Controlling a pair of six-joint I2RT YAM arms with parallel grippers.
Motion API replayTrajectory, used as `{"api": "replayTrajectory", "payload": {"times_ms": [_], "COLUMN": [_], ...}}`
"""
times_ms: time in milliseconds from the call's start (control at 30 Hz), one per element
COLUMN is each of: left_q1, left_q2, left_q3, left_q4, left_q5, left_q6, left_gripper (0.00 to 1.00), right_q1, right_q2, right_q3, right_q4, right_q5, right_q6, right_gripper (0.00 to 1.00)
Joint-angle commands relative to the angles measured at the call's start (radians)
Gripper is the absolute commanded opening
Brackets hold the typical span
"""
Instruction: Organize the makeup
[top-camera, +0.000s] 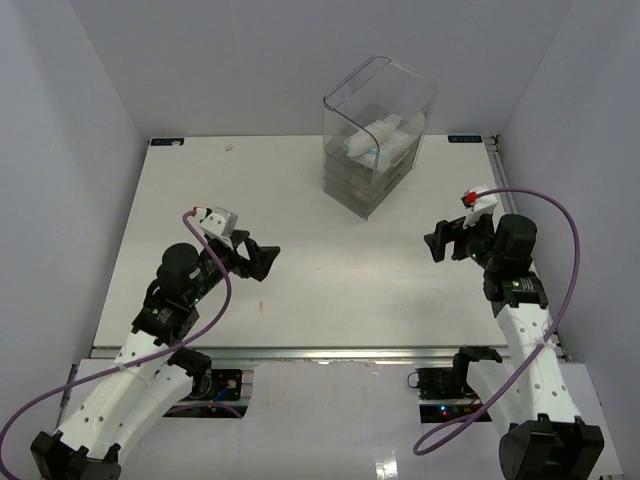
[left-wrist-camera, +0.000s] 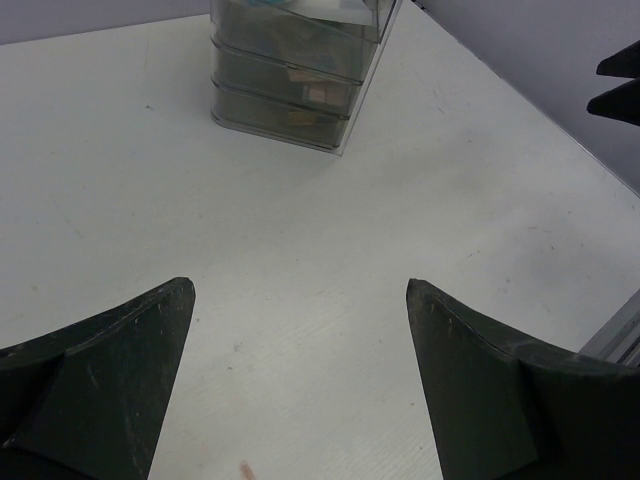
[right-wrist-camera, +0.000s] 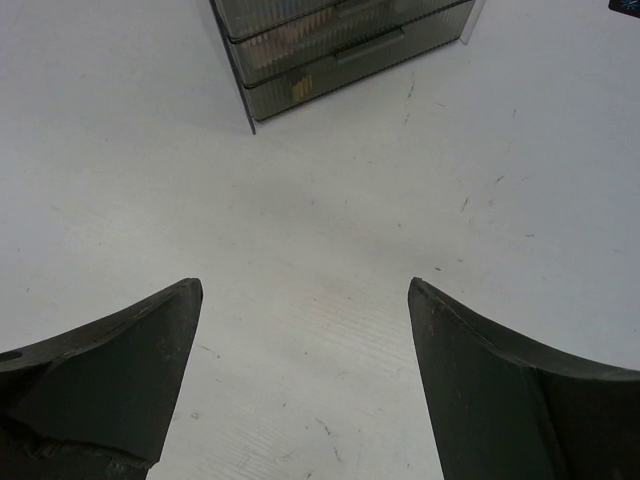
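The makeup in view is inside the tall clear drawer box (top-camera: 345, 185) at the back of the table. White-and-light-blue packets (top-camera: 380, 140) lie in its open top. Pink and brown pans (left-wrist-camera: 320, 94) show faintly through its drawer fronts, and a yellowish item (right-wrist-camera: 301, 88) shows in a lower drawer. My left gripper (top-camera: 265, 262) hovers open over bare table at the left, facing the box. My right gripper (top-camera: 436, 246) hovers open at the right, also facing it. Nothing lies between the jaws of the left gripper (left-wrist-camera: 298, 290) or the right gripper (right-wrist-camera: 305, 288).
The white table (top-camera: 300, 200) is walled by white panels at the back and both sides. The drawer box (left-wrist-camera: 290, 110) stands ahead of both grippers, its front (right-wrist-camera: 340, 55) turned toward the right arm. The right arm's fingers (left-wrist-camera: 620, 80) show at the left wrist view's edge.
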Motion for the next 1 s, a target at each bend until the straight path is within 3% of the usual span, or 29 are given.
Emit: {"api": "replayTrajectory", "payload": {"times_ms": [0,967], "left_q1": [0.002,0.002], "left_q2": [-0.025,-0.022], "left_q3": [-0.011,-0.011], "left_q4": [-0.009,-0.008], "left_q5": [-0.015,0.004], "left_q6": [0.011,0.009], "left_gripper": [0.98,0.98], "right_q1": [-0.024,-0.057], "right_q2": [-0.086,-0.123], "right_q3": [-0.057,-0.080], "right_q4": [0.120,0.140], "right_q5": [-0.019,0.018], "right_q6": [0.017,0.044], "right_gripper": [0.90,0.90]}}
